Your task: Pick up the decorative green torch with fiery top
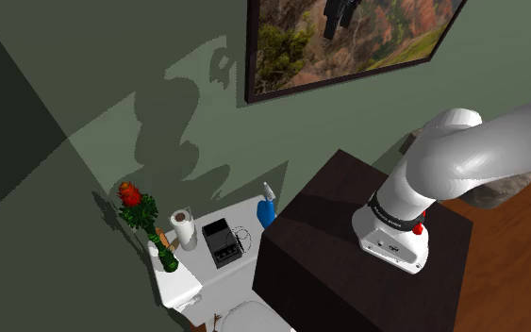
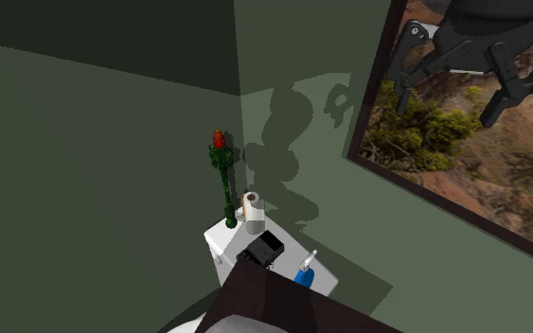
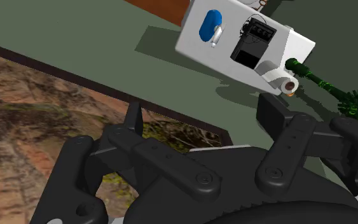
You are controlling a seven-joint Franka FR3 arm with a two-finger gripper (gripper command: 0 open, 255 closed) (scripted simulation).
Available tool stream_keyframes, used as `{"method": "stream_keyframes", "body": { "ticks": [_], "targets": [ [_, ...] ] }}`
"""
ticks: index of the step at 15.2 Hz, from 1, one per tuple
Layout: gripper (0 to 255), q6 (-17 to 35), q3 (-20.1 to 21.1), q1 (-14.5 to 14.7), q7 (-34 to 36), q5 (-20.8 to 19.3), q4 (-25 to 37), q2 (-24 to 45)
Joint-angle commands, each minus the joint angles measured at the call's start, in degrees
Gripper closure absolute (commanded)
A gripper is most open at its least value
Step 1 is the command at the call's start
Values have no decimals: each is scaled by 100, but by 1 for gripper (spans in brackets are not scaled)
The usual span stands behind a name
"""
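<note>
claw (image 2: 453, 95) open, high by painting (image 1: 348, 47) | torch (image 1: 142, 215) upright on white tank (image 3: 193, 51) — beside paper roll (image 1: 186, 228)

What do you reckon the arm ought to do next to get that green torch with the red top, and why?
I'd guess it should bring the tool down from the painting towards the green torch. The tool hangs open high beside the painting, well apart from the torch, which stands upright on the white tank close to a paper roll.
</note>
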Motion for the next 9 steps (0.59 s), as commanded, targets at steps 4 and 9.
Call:
{"method": "stream_keyframes", "body": {
  "ticks": [4,9],
  "targets": [
    [0,319,288,131,304,194,-193,133],
    [0,876,774,350,796,489,-389,487]
  ]
}}
